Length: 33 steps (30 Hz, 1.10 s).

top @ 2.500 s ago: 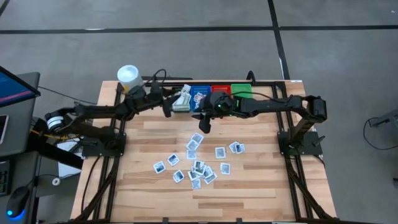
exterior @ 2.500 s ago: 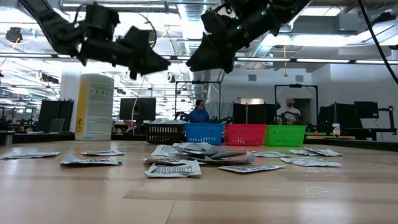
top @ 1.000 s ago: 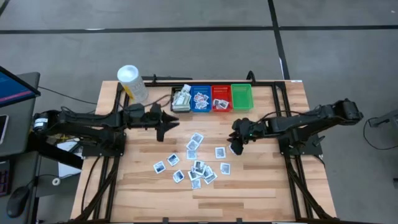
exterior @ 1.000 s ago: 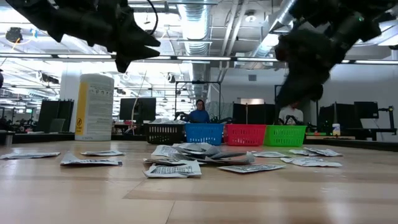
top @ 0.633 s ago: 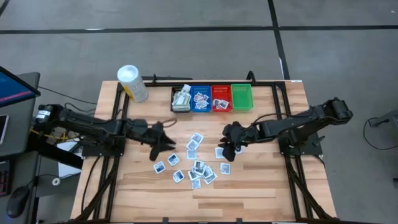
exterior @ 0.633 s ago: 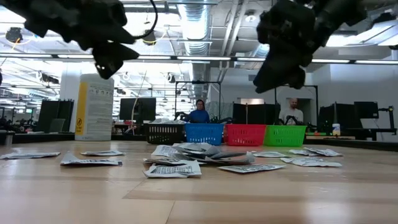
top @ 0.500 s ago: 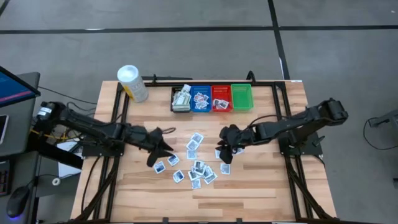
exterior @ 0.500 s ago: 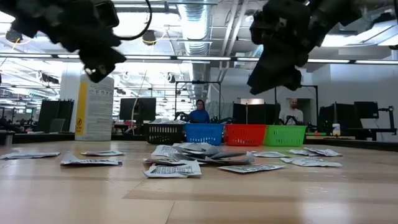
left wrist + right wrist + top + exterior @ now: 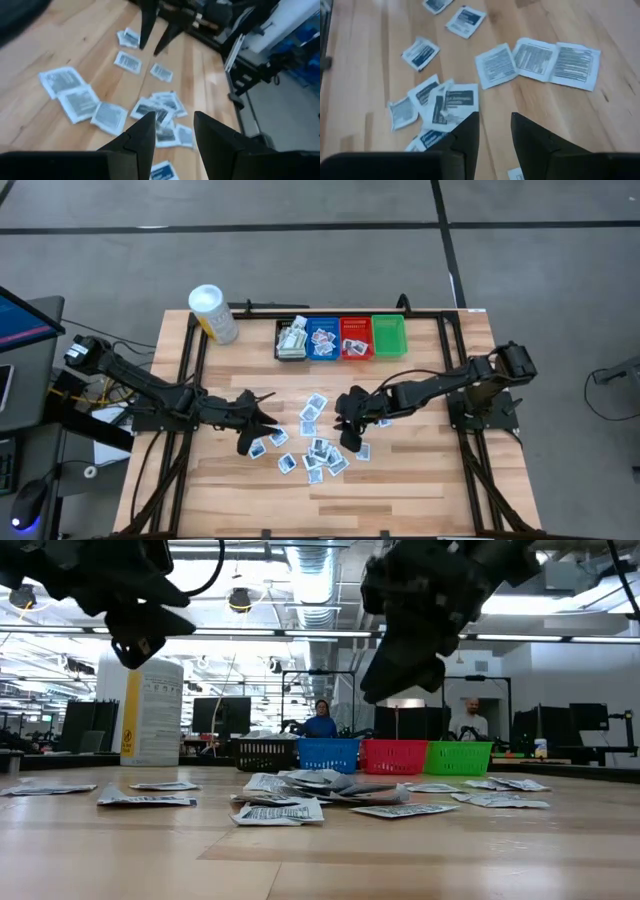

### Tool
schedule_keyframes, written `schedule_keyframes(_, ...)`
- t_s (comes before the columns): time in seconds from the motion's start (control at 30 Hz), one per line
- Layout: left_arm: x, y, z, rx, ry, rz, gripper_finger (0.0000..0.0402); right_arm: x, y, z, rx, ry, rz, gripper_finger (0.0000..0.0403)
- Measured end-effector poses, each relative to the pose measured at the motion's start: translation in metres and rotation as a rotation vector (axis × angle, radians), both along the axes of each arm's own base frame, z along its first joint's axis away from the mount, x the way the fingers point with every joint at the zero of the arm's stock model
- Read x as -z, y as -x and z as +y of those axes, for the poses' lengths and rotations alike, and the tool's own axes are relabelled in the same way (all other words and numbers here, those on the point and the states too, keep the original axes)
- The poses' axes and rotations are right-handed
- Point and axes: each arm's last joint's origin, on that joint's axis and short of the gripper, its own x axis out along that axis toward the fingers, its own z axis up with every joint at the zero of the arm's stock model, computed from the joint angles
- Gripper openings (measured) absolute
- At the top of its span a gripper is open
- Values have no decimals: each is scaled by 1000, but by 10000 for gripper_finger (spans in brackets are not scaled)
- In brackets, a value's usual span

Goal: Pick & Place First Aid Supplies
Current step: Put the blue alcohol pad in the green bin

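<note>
High view: the packets (image 9: 318,448) lie scattered on the middle of the wooden table (image 9: 420,480), most of them in a loose heap, a few apart. The left gripper (image 9: 252,438) hangs to the left of the heap, the right gripper (image 9: 348,432) over its right edge. At the far side stand four bins in a row: a black bin (image 9: 291,340), a blue bin (image 9: 322,339) and a red bin (image 9: 356,338), each with packets in it, and a green bin (image 9: 389,336). A white tub (image 9: 213,314) stands at the far left corner.

Low view: both grippers hang clear above the packets (image 9: 300,796), touching none.

Left wrist view: the left gripper (image 9: 172,130) has its jaws apart with nothing between them; packets (image 9: 160,117) lie below, and the other arm's fingers (image 9: 148,25) show farther off.

Right wrist view: the right gripper (image 9: 494,131) also has its jaws apart and empty, over overlapping packets (image 9: 440,105); several more packets lie singly on the wood nearby.
</note>
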Motion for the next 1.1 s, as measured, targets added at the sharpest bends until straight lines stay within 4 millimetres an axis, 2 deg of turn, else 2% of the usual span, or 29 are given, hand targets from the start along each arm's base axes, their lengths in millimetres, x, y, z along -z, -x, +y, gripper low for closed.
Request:
schedule_keyframes(0.17, -1, -2, 3, 5, 37, -4, 135, -4, 2, -2, -8, 16, 13, 98)
schedule_keyframes(0.23, -1, -3, 5, 14, 19, -4, 135, -5, 10, -3, -7, 29, 72, 96)
schedule_keyframes(0.4, 2, -6, 13, -8, -153, -7, 135, 0, 29, 2, 8, 86, 232, 87)
schedule_keyframes(0.5, 2, -8, 19, -30, -247, -10, 135, 1, 35, 9, 21, 165, 266, 81)
schedule_keyframes(0.67, 4, -13, 28, -71, -284, -1, 135, 7, 43, 19, 15, 242, 327, 77)
schedule_keyframes(0.83, 9, -18, 31, -98, -266, 16, 135, 13, 42, 25, 44, 219, 335, 77)
schedule_keyframes(1.1, 21, -28, 29, -96, -271, 38, 135, 11, 36, 27, 50, 190, 269, 77)
